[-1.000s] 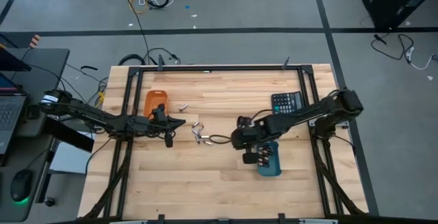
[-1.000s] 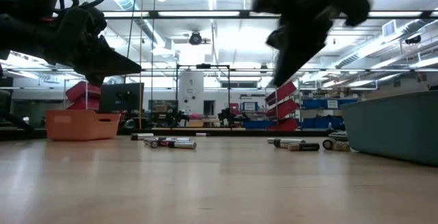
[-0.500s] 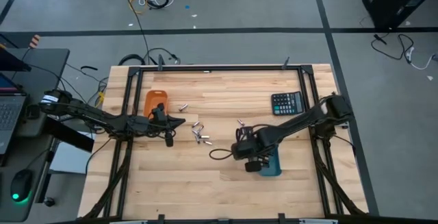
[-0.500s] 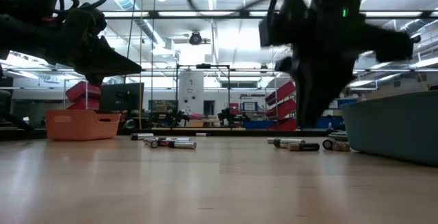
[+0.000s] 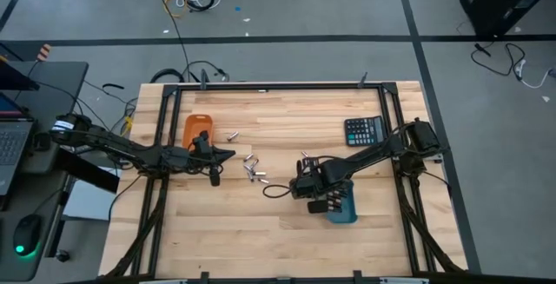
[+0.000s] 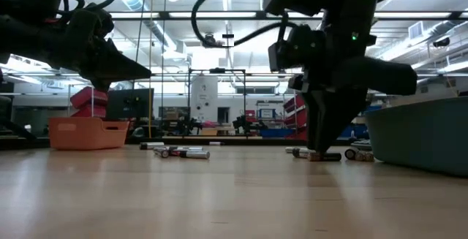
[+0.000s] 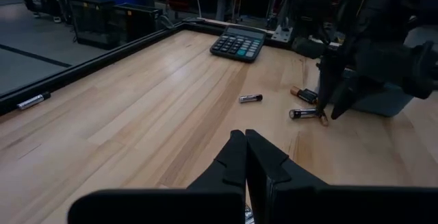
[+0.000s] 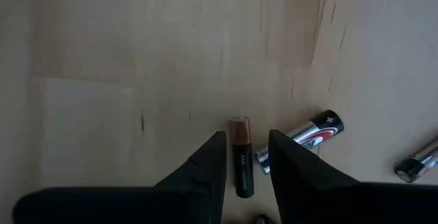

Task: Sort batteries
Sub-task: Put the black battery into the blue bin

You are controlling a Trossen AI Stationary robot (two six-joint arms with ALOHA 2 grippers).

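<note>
Moving slowly now, your right hand (image 8: 245, 157) has come down off the blue tray (image 5: 344, 208) since a second ago and now sits low over the table (image 5: 287, 223), its fingers (image 8: 208, 157) spread around a dark copper-tipped battery (image 8: 241, 157) lying flat between them, not yet pinched. Look just beside it: a second battery (image 8: 301, 140) with a silver end lies at a slant, and another (image 8: 416, 165) pokes in farther off. From table height you see that hand (image 6: 322, 150) right down at the cells (image 6: 314, 153) near the tray wall. Your left hand (image 7: 245, 157) hasn't budged, fingers pressed together, hovering by the orange tray (image 5: 196, 130) with a loose cluster of batteries (image 5: 254, 168) lying mid-table. The calculator (image 5: 363, 130) stays near the far right rail
</note>
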